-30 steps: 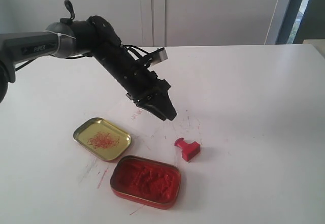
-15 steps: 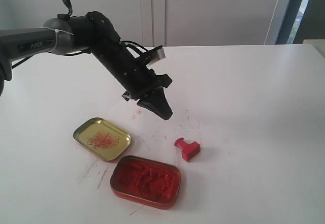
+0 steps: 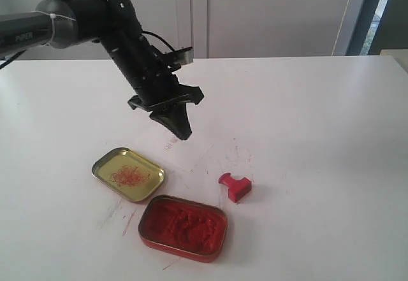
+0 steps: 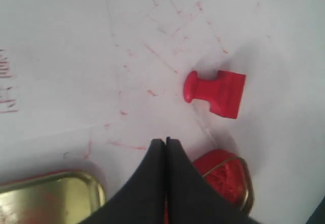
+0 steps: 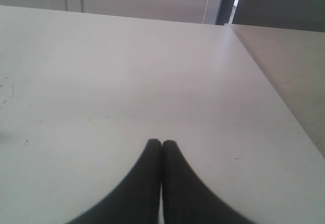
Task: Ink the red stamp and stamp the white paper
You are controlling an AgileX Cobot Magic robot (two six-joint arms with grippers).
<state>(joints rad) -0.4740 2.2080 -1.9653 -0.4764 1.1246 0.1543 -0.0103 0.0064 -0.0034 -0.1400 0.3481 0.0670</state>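
The red stamp [image 3: 236,187] lies on its side on the table, knob pointing left, with nothing holding it; the left wrist view also shows the stamp [image 4: 216,92]. The white paper [image 3: 191,153] lies flat beside it, hard to tell from the table, smeared with red marks [image 4: 76,56]. My left gripper [image 3: 183,134] hangs above the paper's left part, well left of and above the stamp, its jaws shut on nothing [image 4: 166,141]. My right gripper [image 5: 162,144] is shut and empty over bare table, outside the exterior view.
A rectangular red tin of ink paste [image 3: 183,227] sits near the front edge, partly behind my left fingers [image 4: 223,176] in the wrist view. A gold tin lid [image 3: 128,174] with red scribbles lies to its left. The table's right edge [image 5: 274,102] borders a darker surface.
My left arm has swung left and up, away from the stamp, and turned at the wrist. The stamp, tin and lid have not moved.
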